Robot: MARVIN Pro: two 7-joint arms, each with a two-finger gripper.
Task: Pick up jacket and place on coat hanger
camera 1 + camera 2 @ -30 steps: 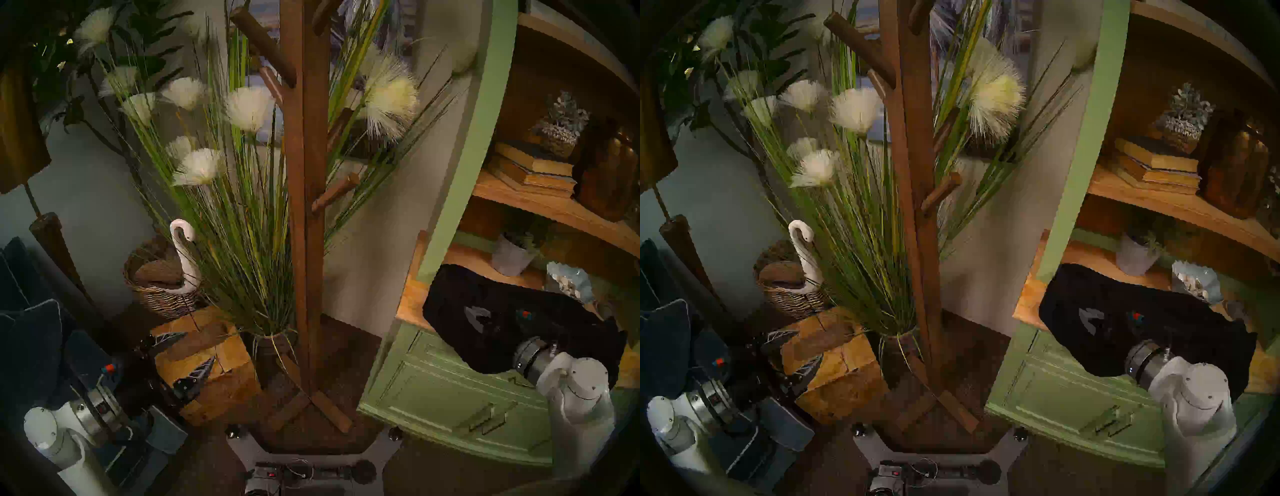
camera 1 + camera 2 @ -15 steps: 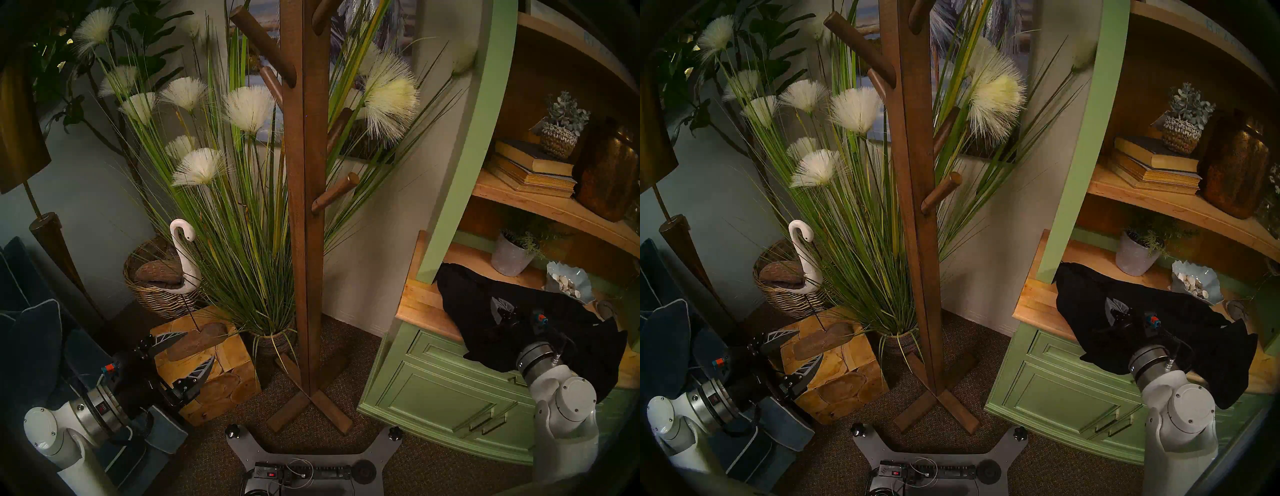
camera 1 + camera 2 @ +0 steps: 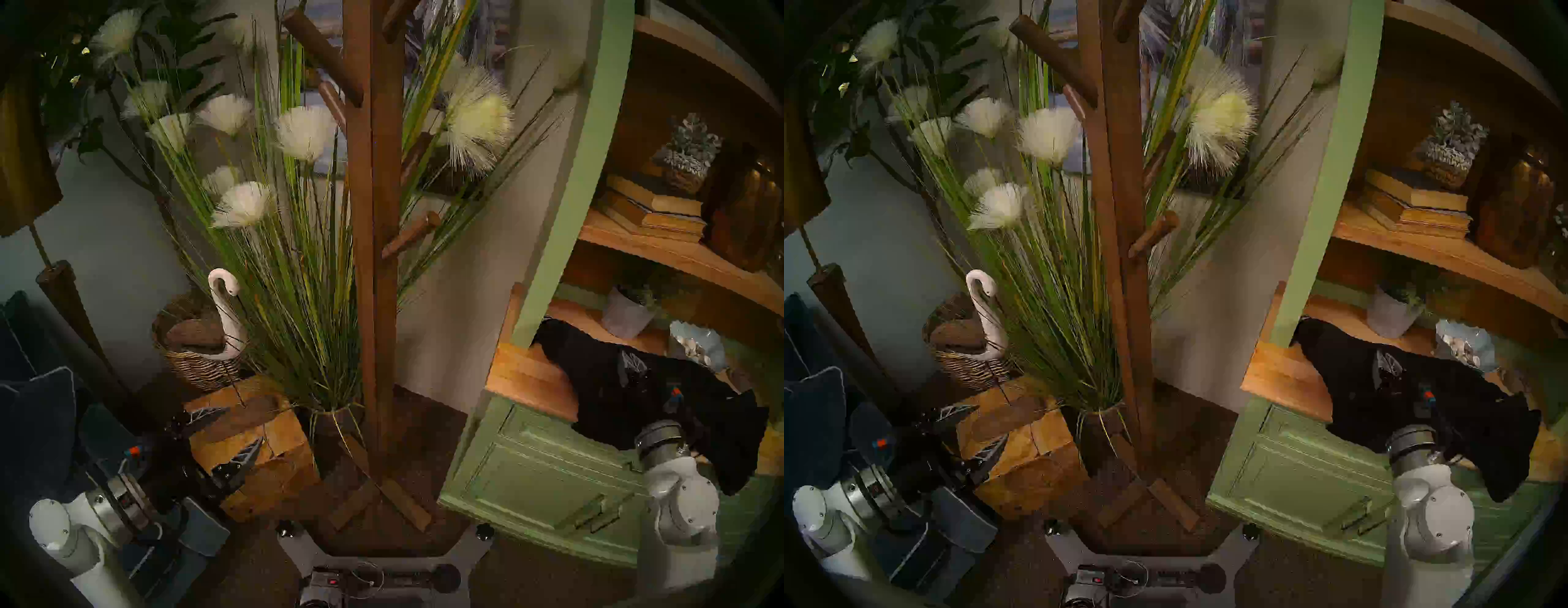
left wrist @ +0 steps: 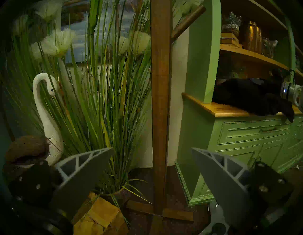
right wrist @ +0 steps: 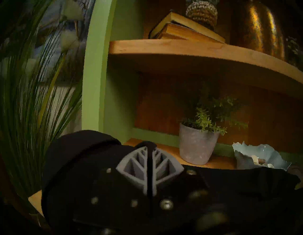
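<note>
The black jacket lies bunched on the wooden counter of the green cabinet, one corner hanging over the front edge; it also shows in the right head view and left wrist view. My right gripper is shut on a raised fold of the jacket, black cloth pinched between its fingers. The brown wooden coat stand is at centre, its pegs bare, left of the cabinet. My left gripper is open and empty, low at the left, facing the stand's post.
A grey plant pot and a shell bowl stand just behind the jacket. Tall grass with white tufts crowds the stand's left side. A wooden block, swan basket, floor lamp and blue cushions are at the left.
My right gripper has moved right and back, shut on the jacket, and the wrist has turned. The jacket's left edge has been drawn right along the counter. The left arm has not moved.
</note>
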